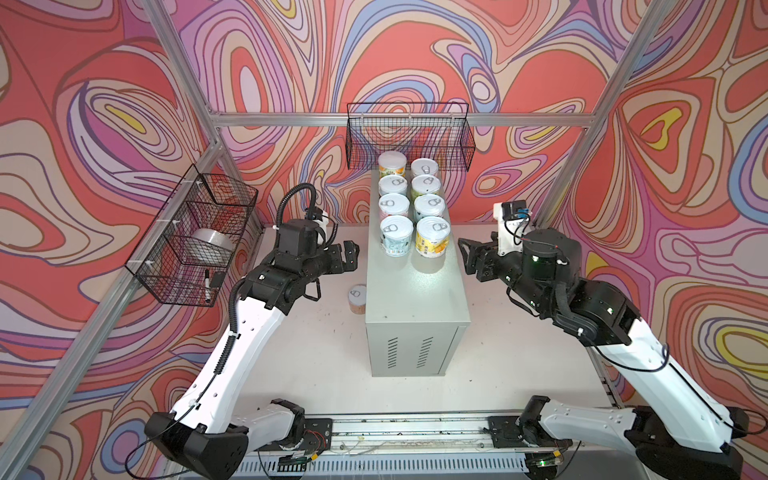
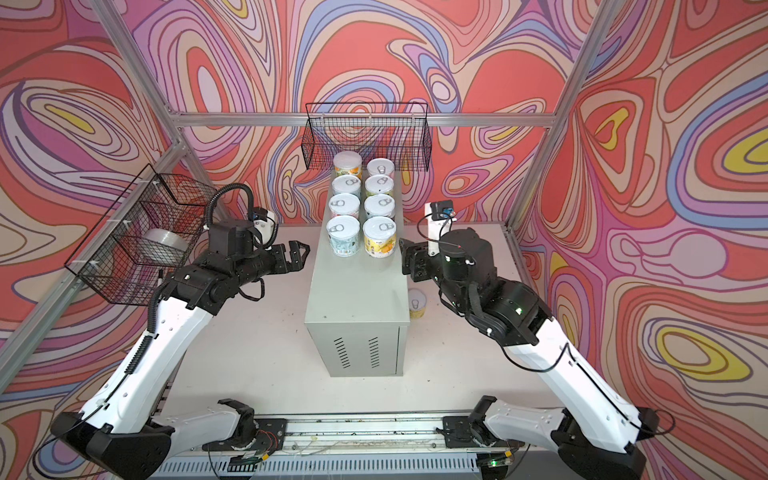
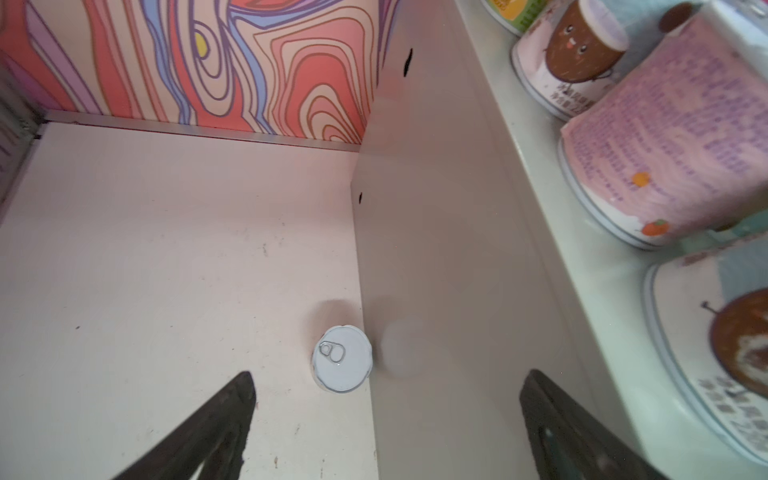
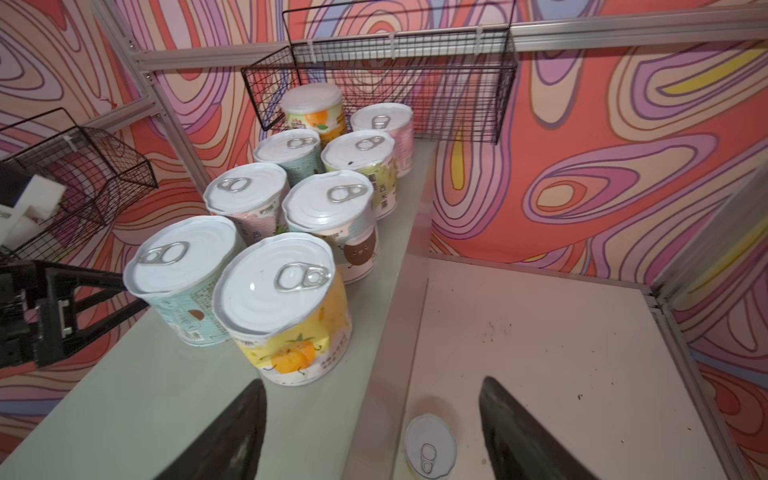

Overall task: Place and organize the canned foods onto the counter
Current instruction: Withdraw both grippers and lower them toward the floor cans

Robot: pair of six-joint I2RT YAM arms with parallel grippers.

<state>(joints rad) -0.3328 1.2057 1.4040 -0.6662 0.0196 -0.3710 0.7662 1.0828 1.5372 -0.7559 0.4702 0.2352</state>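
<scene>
Left wrist view: the left gripper [image 3: 388, 374] is spread wide and empty above a can [image 3: 343, 359] on the table [image 3: 166, 249], tight beside the counter [image 3: 436, 249] at its 9 o'clock. The right gripper [image 4: 374, 380] is likewise spread and empty, with a second can [image 4: 430, 446] at 3 o'clock. Eight cans [image 1: 397, 232] fill the top's 12 o'clock end. Likely risk: a jaw jams against the counter and tips either can.

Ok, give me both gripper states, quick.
Left gripper: open, holding nothing.
Right gripper: open, holding nothing.
</scene>
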